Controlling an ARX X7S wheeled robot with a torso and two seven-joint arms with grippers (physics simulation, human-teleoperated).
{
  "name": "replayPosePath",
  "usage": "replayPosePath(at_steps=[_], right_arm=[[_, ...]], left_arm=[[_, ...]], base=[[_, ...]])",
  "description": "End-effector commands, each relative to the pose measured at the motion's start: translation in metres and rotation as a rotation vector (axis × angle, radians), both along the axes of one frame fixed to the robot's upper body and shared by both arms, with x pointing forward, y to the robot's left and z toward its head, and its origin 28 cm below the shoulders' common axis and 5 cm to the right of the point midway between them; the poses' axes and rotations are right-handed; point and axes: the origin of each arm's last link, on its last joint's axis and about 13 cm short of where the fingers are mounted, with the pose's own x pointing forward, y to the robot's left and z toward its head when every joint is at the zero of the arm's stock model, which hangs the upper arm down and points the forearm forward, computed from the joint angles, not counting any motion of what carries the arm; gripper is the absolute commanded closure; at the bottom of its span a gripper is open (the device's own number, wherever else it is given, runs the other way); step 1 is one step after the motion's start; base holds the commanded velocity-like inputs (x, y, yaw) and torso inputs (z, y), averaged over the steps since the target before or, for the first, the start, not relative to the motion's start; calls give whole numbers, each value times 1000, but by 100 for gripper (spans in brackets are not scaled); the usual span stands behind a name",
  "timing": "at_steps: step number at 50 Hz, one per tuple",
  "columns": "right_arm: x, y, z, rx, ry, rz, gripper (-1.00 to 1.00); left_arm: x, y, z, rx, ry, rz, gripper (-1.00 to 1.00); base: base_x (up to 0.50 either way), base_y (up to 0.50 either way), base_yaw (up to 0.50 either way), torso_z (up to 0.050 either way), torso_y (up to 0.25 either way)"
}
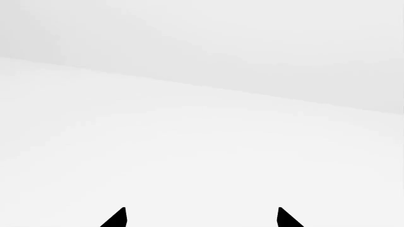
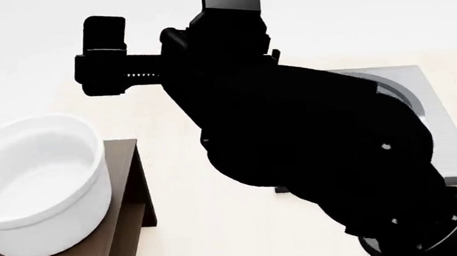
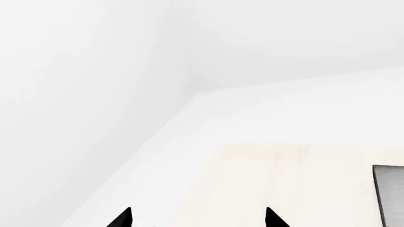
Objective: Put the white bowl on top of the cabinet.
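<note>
One white bowl (image 2: 37, 185) is sitting upright on the cabinet (image 2: 124, 215) top at left, while the right gripper (image 3: 197, 218) is hanging above the table (image 2: 220, 237) with fingers spread, and the left gripper (image 1: 202, 218) likewise is standing apart.

The arm (image 2: 311, 152) in the head view is matte black throughout, built of bulky rounded segments. A few small pale screw dots mark its housing, and a ribbed ring circles the near joint. A boxy block sits at its far end beside a short threaded rod. Both wrist views show two black pointed fingertips (image 1: 117, 218) (image 3: 122, 218).
</note>
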Motion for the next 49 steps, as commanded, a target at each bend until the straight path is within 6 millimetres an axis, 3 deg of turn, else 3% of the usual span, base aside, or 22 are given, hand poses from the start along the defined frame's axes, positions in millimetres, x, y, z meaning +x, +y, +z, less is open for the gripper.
replayPosePath(at_steps=[1, 19, 49], right_arm=[[-5, -14, 9, 63, -83, -28, -100], [-14, -28, 13, 96, -117, -73, -100], [-59, -41, 57, 209, -266, -103, -100]], left_arm=[[-2, 0, 0, 20, -12, -5, -100], [-1, -1, 0, 21, -8, -8, -100], [-1, 0, 0, 20, -10, -7, -100]], base=[[0, 0, 0, 0, 0], [0, 0, 0, 0, 0], [0, 0, 0, 0, 0]])
